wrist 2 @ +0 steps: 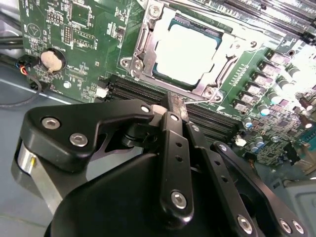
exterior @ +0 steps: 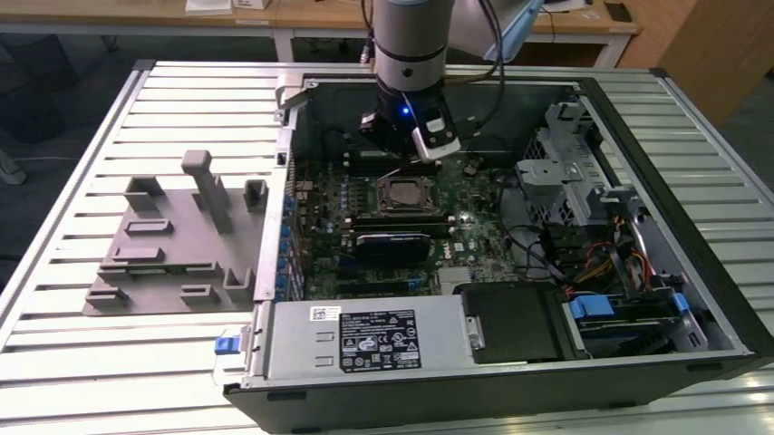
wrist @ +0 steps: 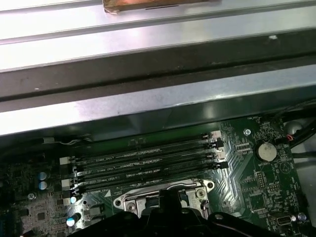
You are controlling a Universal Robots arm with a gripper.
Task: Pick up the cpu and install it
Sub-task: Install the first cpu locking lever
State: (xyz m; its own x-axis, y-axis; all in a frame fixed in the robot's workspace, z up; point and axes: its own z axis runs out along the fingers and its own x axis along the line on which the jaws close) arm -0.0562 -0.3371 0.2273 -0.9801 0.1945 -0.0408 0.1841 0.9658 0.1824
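At the exterior view's left the grey holder [exterior: 169, 245] lies flat on the slatted table [exterior: 72, 136], just beside the case [exterior: 726, 299], likely so that parts wait within the arm's reach; I make out no chip in its blocks. The case lies on its side with the panel off, which turns the board [exterior: 484, 240] face up for work from above. Over the board's middle the arm [exterior: 411, 36] comes straight down, and the gripper [exterior: 397, 168] hangs close above the board, next to the socket [exterior: 401, 195].

In the second wrist view the cpu [wrist 2: 187, 49] lies flat in the socket and square to it. Its bright top shows through the metal frame [wrist 2: 143, 44] that lies around it, so I judge the chip placed. Whether the frame is latched I cannot tell. The gripper's fingers [wrist 2: 173, 128] meet at the tip with nothing between them: clenched and empty. They are apart from the cpu and poised over the memory slots [wrist 2: 133, 89] beside the socket.

At the exterior view's right the drive cage [exterior: 568, 154] and the cables [exterior: 593, 263] keep to the case's edge, leaving the socket open from above
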